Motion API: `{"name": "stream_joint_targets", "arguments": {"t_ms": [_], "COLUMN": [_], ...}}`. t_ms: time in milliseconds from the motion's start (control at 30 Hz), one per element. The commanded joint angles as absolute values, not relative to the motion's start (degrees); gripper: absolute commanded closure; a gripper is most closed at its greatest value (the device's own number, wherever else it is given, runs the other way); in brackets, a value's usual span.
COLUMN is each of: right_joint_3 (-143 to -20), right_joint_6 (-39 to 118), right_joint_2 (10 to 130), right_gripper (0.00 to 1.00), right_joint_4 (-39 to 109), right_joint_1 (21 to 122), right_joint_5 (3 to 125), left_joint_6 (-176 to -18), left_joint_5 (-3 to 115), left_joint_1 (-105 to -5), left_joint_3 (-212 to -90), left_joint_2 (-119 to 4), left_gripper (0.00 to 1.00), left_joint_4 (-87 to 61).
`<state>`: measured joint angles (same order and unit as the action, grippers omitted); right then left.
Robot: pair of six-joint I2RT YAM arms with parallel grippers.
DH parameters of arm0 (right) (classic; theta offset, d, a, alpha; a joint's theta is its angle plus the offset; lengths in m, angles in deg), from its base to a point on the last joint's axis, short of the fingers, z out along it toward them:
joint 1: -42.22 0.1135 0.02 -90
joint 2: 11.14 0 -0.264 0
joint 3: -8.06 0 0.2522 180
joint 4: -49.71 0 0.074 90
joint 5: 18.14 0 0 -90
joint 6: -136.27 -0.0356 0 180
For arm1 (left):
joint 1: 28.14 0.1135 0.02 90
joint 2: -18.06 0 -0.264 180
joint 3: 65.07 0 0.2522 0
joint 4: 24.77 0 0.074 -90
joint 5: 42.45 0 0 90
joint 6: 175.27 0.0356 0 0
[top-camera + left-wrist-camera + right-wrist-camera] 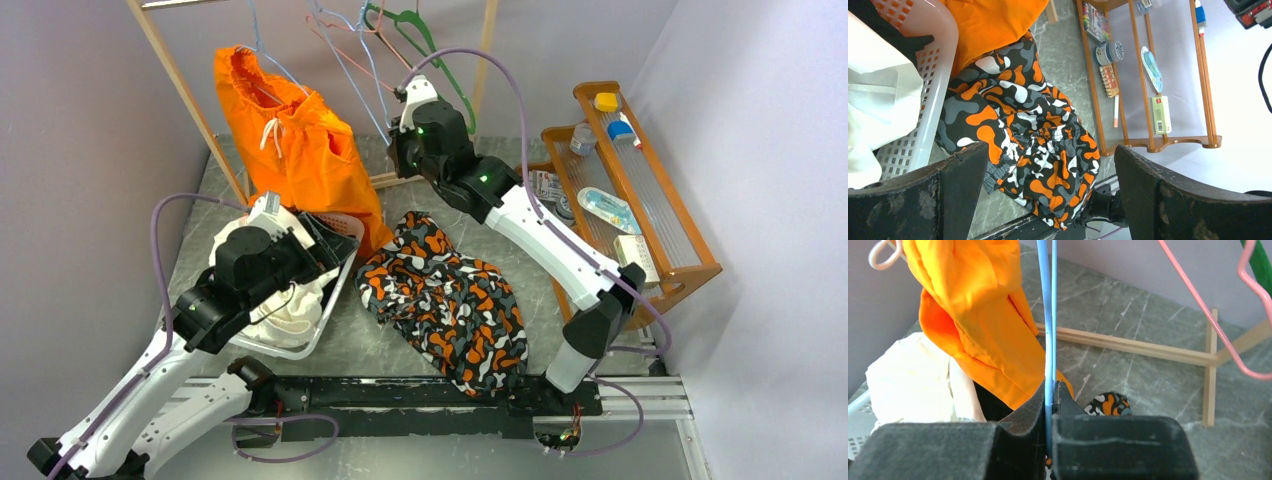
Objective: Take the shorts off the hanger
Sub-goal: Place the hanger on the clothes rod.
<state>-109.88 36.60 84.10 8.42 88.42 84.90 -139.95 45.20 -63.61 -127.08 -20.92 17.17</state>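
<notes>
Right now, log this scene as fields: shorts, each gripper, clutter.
shorts: orange, hanging at the rack, not yet off
right gripper: shut on blue hanger wire
left gripper: open, holding nothing, above the basket's right edge
basket: white cloth inside

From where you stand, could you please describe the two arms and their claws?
The left arm and right arm have white shells, black joints and small green lights. A lilac cable loops along each. The left claw and right claw are black and blocky.
</notes>
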Motion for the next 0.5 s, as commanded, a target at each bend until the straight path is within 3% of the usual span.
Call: {"name": "stream_joint_targets", "arguments": {"t_ms": [0, 467], "right_joint_3": [-114.2, -123.2], "right_joint_6": [38.1, 39.1], "right_joint_2": [87.1, 93.8], "right_gripper": [1.00, 1.00], "right_joint_4": [10.4, 8.7], "right_joint_1": [88.6, 88.6], "right_joint_5": [82.9, 84.7], "left_joint_6": [-140.9, -141.1], "left_joint_5": [44.9, 48.0], "left_joint_1": [-63.7, -63.7], "left_joint_3": [-128.0, -127.4], "left_joint_2": [-19.7, -22.1], "left_gripper": [0.01, 0.01], "left_joint_4": [16.8, 14.7]}}
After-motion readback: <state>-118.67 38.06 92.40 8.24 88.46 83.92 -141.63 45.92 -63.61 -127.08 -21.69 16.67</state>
